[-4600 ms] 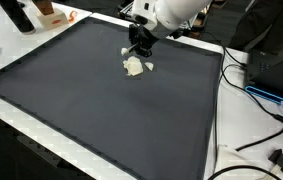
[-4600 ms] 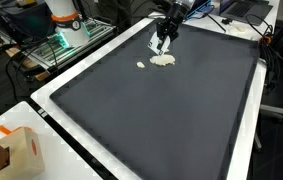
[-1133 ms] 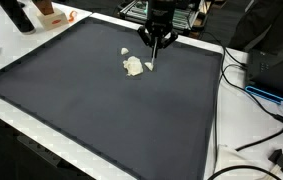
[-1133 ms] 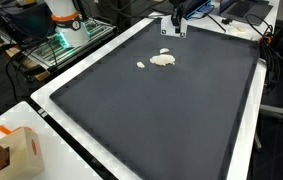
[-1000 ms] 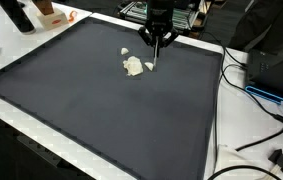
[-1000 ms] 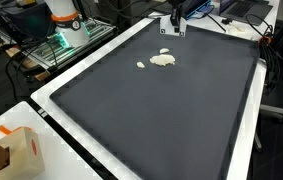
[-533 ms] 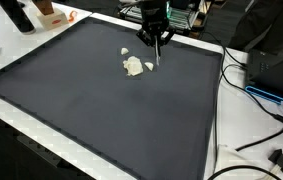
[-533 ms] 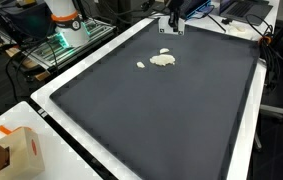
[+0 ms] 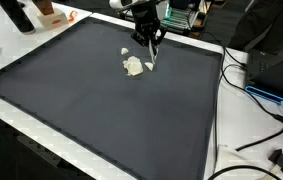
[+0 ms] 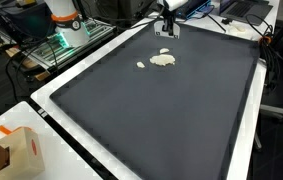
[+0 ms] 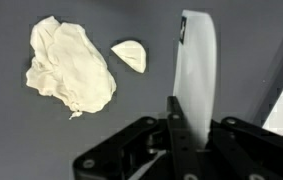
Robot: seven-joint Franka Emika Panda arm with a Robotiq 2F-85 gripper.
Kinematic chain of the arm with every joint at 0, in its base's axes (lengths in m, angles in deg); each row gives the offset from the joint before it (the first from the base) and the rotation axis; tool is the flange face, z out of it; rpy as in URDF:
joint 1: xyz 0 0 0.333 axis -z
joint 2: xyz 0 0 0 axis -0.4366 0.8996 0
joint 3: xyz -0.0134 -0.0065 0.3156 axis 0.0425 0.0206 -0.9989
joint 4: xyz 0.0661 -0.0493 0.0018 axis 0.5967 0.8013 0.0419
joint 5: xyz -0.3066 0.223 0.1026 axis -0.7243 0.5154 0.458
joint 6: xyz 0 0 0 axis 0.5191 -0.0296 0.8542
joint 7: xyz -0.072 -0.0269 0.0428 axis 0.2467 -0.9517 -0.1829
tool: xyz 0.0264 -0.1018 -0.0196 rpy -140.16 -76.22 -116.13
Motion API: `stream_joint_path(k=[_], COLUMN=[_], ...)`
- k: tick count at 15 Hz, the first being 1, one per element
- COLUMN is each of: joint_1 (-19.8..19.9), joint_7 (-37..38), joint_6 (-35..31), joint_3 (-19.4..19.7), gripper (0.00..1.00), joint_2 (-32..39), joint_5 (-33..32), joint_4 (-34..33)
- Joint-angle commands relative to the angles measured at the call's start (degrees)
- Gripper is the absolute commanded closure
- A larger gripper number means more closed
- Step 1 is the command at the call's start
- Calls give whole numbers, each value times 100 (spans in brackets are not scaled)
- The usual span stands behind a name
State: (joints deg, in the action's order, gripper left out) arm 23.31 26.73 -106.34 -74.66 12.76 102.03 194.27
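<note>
My gripper (image 9: 151, 42) hangs above the far part of the dark mat (image 9: 91, 110), just beyond a crumpled cream wad (image 9: 133, 67). In the wrist view the gripper (image 11: 186, 115) is shut on a flat white strip (image 11: 196, 60) that sticks out past the fingers. The wad (image 11: 69, 65) lies to the left, with a small half-round cream piece (image 11: 131, 54) beside it. In an exterior view the gripper (image 10: 166, 27) is beyond the wad (image 10: 163, 60), and a small cream scrap (image 10: 140, 66) lies beside the wad.
The mat sits on a white table (image 9: 216, 120). Cables (image 9: 261, 110) run along one side. An orange and white box (image 10: 21, 150) stands off the mat corner. Equipment (image 10: 66, 25) stands behind the far edge.
Since 4.6 s ago the gripper has risen off the wad and shifted toward the far edge. In the last second it has drifted slightly sideways and turned. The wad has not moved.
</note>
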Motion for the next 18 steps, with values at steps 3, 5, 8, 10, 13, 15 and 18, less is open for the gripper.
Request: stream_joint_path(k=[3, 5, 8, 10, 13, 15, 18], joint_1=[246, 307, 377, 409, 438, 444, 427], joint_7=[-461, -616, -868, -1016, -1224, -1330, -1402], joint_6=[249, 278, 287, 293, 297, 295, 290], joint_3=[30, 61, 115, 152, 208, 246, 299], gripper=[99, 99, 99, 99, 99, 99, 99], joint_2=[-107, -120, -123, -114, -104, -105, -108], joint_5=[572, 761, 1020, 1160, 1351, 1454, 1542], joint_4=[280, 362, 459, 495, 541, 557, 565])
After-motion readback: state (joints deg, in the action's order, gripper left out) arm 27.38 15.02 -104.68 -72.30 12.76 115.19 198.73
